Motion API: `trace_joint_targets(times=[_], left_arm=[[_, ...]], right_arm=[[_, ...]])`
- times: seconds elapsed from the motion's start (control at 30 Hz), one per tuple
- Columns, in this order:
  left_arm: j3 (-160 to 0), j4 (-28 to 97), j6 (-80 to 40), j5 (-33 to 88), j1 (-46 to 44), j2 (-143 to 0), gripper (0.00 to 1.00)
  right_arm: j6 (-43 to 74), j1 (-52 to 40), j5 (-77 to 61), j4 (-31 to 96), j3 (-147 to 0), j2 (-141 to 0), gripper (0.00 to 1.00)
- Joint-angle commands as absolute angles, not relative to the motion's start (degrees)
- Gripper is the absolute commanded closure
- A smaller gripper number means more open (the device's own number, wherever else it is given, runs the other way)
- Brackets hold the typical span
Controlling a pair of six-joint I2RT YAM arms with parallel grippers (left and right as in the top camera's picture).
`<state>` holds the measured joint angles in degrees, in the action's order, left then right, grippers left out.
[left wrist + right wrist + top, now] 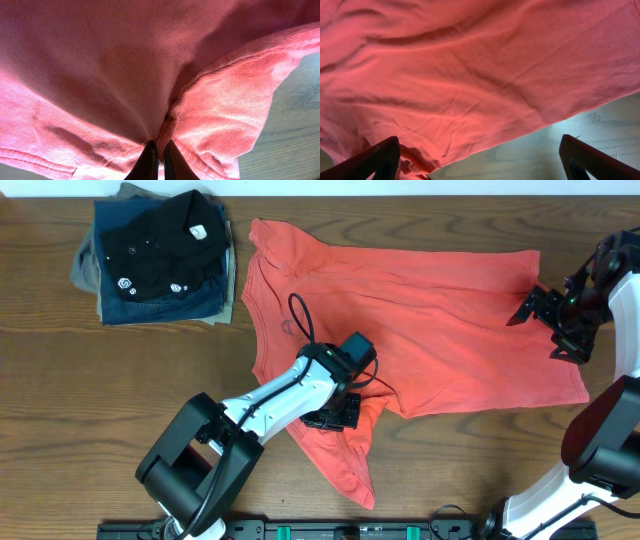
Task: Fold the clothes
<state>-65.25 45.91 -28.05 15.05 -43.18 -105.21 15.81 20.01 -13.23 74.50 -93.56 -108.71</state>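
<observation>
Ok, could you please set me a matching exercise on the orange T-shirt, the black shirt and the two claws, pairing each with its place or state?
Things:
1. orange T-shirt
2. black shirt
3. left claw
4. right claw

Places or states:
A. wide open at the T-shirt's edge
B. on top of the folded pile
C. spread out in the middle
D. shut on a pinch of orange cloth

Pairs: 1-C, 2-B, 3-D, 4-A.

Left fingers [150, 162] cropped by bottom edge (wrist view); shirt [125, 65] fold between them probably pinched, contact hidden.
</observation>
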Motion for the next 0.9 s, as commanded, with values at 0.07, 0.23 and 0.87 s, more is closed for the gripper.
trace_joint_targets(times=[0.07, 0.23, 0.87], left_arm=[[-64.40, 46.19, -27.49, 14.31, -43.16, -104.33, 0.94], [-64.40, 46.19, -27.49, 14.31, -43.16, -104.33, 0.92], [-64.40, 46.15, -27.49, 14.33, -43.16, -104.36, 0.85]], right_arm=[[14.92, 19.42, -13.06, 74.63, -93.23, -108.44, 0.01], [14.92, 19.42, -13.06, 74.76, -93.23, -108.44, 0.01], [14.92, 19.42, -13.06, 74.54, -93.23, -108.44, 0.01]])
